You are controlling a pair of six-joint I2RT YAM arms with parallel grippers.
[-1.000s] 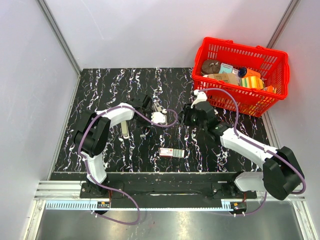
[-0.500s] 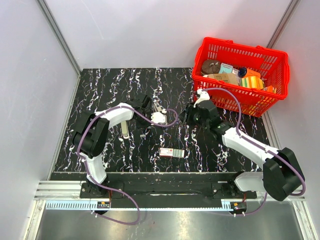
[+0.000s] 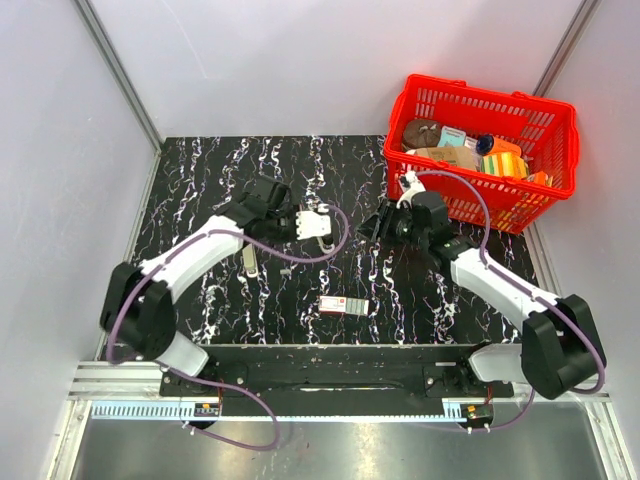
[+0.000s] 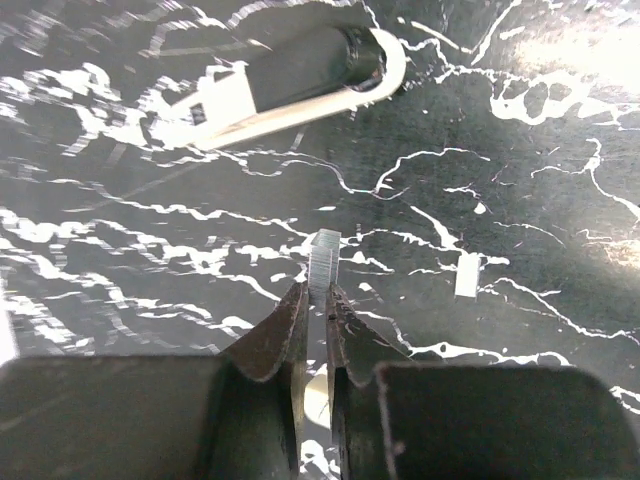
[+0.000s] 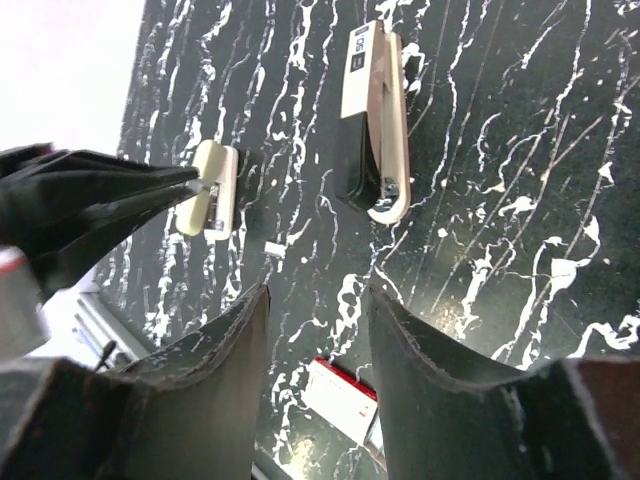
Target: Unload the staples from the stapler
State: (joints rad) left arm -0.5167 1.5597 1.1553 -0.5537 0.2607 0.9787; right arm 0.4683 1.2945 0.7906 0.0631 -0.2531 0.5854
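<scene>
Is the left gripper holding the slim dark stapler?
No, the slim dark stapler lies on the table while the left gripper pinches a silver staple strip.

Overhead view: I see even, diffuse light, sharp, faint shadows. Left wrist: glare on the table (image 4: pixel 590 45) top right, smear at the upper left, left gripper (image 4: pixel 318 298) dark and soft near the lens. Right wrist: top-left corner blown white

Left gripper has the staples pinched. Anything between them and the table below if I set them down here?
Nothing visible. In the left wrist view the staples in the left gripper hang over bare table. The stapler lies apart, farther ahead, and a small pale scrap sits off to one side.
</scene>
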